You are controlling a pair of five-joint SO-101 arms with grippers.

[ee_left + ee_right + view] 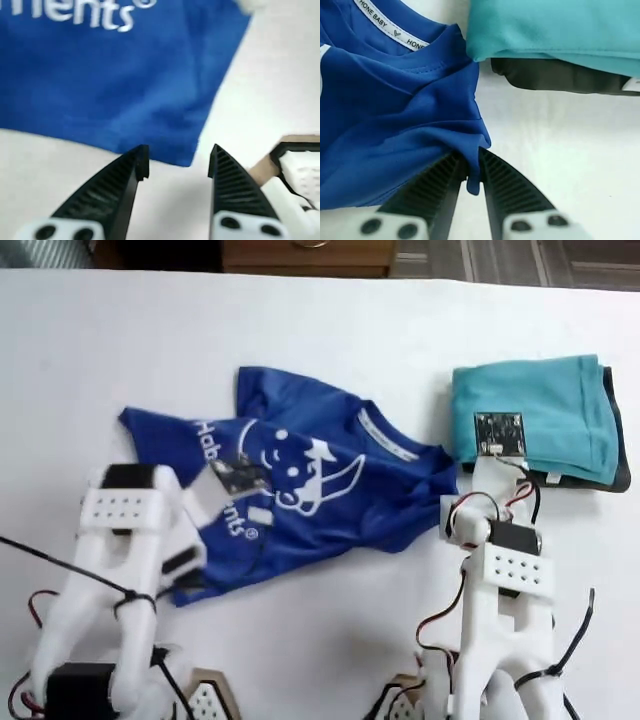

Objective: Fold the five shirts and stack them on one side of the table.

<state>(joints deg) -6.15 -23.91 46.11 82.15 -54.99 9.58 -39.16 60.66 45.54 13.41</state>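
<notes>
White plastic arms: two rise from the lower edge of the high view, the left arm [110,540] at lower left and the right arm [505,580] at lower right, both trailing red and black wires.
Left gripper [179,150]: black ribbed jaws are spread wide with nothing between them, their tips at the corner of the blue shirt's hem; I cannot tell whether they touch the cloth.
Right gripper [473,171]: jaws are pressed together on a small pinched fold at the blue shirt's edge, close to the stack.
Blue shirt [330,490]: royal blue, short-sleeved and rumpled, it lies unfolded in the middle of the frame between the two arms, with the collar toward the right, the hem toward the lower left and creases bunching toward the right gripper.
Writing: white lettering [225,505] runs across the chest and is partly hidden by the left arm; a white cartoon print [310,475] sits beside it; a white strip [390,29] inside the collar carries small dark print.
Teal shirt [540,410]: folded into a neat rectangle at the right of the frame, it tops the stack just beside the blue shirt.
Dark shirt [555,75]: folded beneath the teal one, with only its edge peeking out.
Table [120,340]: a plain white surface.
Wooden furniture [305,255]: at the upper edge, beyond the table.
</notes>
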